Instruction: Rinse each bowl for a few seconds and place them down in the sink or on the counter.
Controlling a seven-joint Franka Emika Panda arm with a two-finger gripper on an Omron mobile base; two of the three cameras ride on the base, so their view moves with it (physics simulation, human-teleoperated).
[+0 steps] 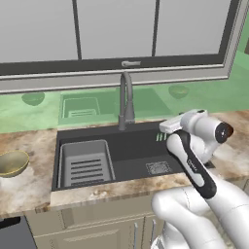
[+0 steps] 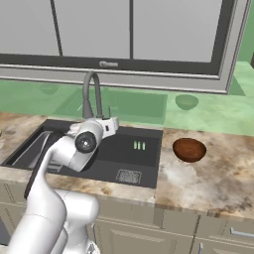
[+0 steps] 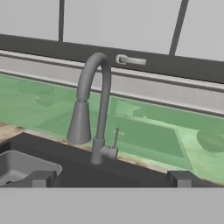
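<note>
The task looks barely begun. Both bowls sit dry on the worktop (image 1: 29, 182), neither one in the sink (image 1: 131, 146) or under the faucet (image 1: 125, 99).

The olive-gold bowl (image 1: 12, 163) rests on the worktop at the far left of the left base view, at about 9 o'clock from the basin and well apart from the arm. The reddish-brown bowl (image 2: 189, 149) stands upright on the worktop just beside the sink's right edge, at about 3 o'clock from the basin in the right base view.

The hand (image 3: 111, 178) hangs over the middle of the sink, facing the faucet and the green backsplash (image 3: 144, 131) behind it. Its fingers (image 3: 40, 178) stand wide apart at the bottom of the hand view, with nothing between them; it carries no bowl. The faucet's small side lever (image 3: 115, 138) lies at about 12 o'clock from the hand, close ahead. No water can be seen running from the spout.

Inside the basin, the grey slotted tray (image 1: 86, 163) fills the left part and the square drain (image 1: 158, 168) lies toward the right.

By my reading, everything remains: turning the water on, fetching each bowl in turn, holding it under the stream, and setting it down. The hand's aim at the faucet suggests the lever comes first, though that is only a judgement.
</note>
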